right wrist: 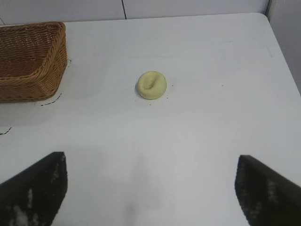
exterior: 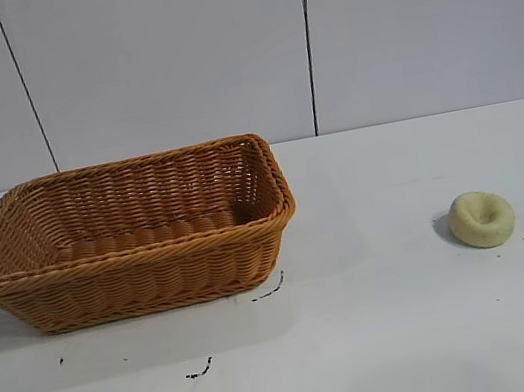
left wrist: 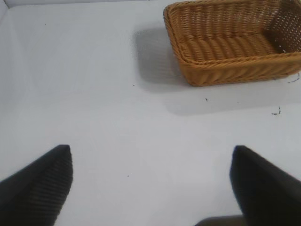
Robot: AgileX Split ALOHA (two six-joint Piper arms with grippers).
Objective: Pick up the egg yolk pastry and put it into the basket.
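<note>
The small round pale yellow egg yolk pastry (exterior: 481,218) sits on the white worktop (exterior: 388,336), well apart from the big orange-brown woven basket (exterior: 135,279). Grey wall panels stand behind the basket. Left tool (left wrist: 150,183) and right tool (right wrist: 150,188) are wide open, holding nothing.

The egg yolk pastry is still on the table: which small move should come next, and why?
Probably the right tool should advance toward the egg yolk pastry and descend over it. Its fingers are open, the pastry lies alone on the table, apart from the basket, nearer the right arm.
</note>
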